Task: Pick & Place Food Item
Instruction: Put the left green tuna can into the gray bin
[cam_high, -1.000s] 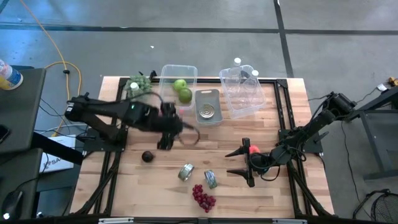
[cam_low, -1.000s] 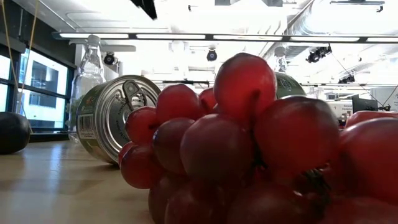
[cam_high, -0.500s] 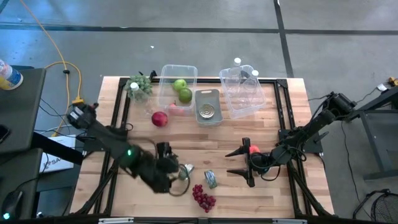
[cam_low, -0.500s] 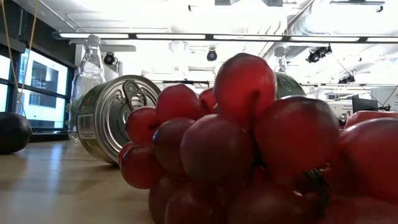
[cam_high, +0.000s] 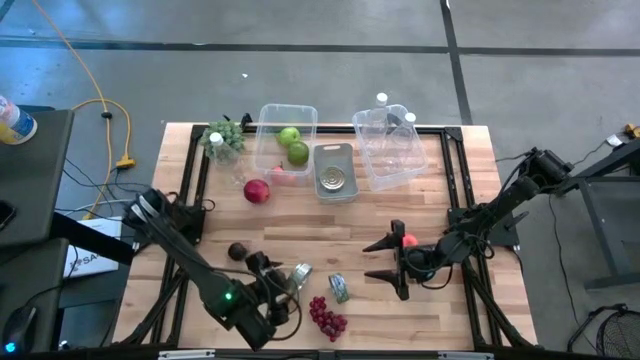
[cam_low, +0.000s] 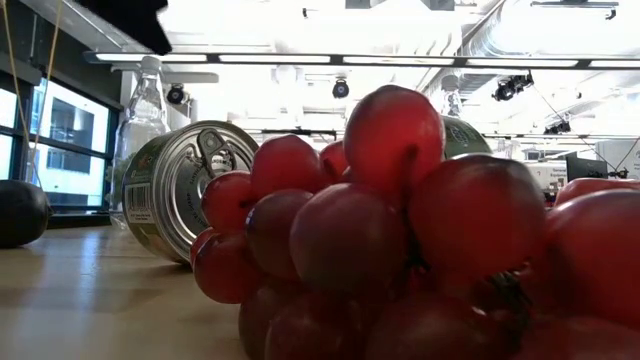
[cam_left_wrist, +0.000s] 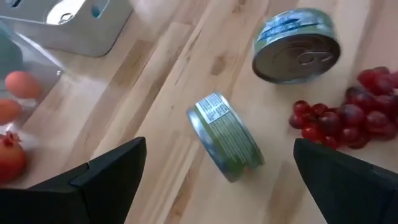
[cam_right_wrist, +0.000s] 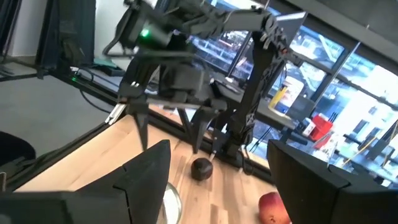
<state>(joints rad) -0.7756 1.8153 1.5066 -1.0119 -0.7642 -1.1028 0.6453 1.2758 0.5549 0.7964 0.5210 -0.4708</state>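
Left claw (cam_high: 283, 290) wide open, empty, now over green can (cam_left_wrist: 227, 137), pomegranate (cam_high: 257, 191) released.

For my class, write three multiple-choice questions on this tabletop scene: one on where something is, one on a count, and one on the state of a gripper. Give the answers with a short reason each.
1. Where is the left gripper?
A. Over the clear bins at the far edge
B. Above the green-labelled can near the front edge
C. Beside the pomegranate

2. How many green apples lie in the clear bin?
A. None
B. Two
C. Five

3. How do the left gripper's fingers stand?
A. Spread wide, holding nothing
B. Shut on a can
C. Shut on the red grapes

Answers: 1 B, as the left wrist view looks down on that can lying between the fingers' spread. 2 B, as the high view shows two green fruits in that bin. 3 A, as both fingers sit far apart with only bare table and the can below.
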